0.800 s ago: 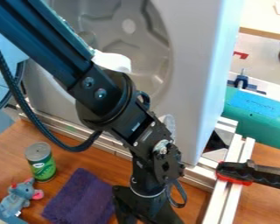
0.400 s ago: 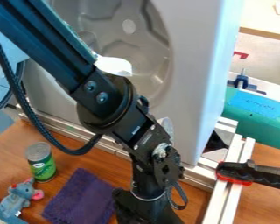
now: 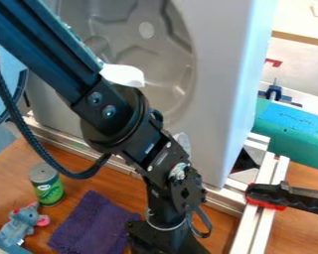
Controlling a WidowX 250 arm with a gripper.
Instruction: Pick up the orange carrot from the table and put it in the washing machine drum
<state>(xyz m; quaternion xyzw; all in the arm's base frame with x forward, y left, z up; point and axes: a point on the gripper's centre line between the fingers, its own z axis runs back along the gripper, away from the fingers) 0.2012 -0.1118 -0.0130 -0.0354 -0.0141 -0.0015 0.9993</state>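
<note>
The black gripper (image 3: pixel 163 240) hangs at the bottom edge of the view, right of centre, and its lower end is cut off by the edge. Just left of it lies a purple cloth (image 3: pixel 92 223) on the wooden table, its right side close to or behind the gripper. A green can with a metal top (image 3: pixel 47 184) stands upright at the left. Below the can, a grey-blue plush mouse with pink ears (image 3: pixel 22 224) rests near the lower left corner.
Behind the arm rises a large grey moulded panel (image 3: pixel 218 89). Metal rails (image 3: pixel 258 218) run along its base and down the right side. A black and red clamp (image 3: pixel 287 197) juts in from the right, with a green object (image 3: pixel 294 134) above it.
The arm has shifted slightly left, and the gripper has stayed at about the same height. The cloth, can and plush mouse have stayed put.
</note>
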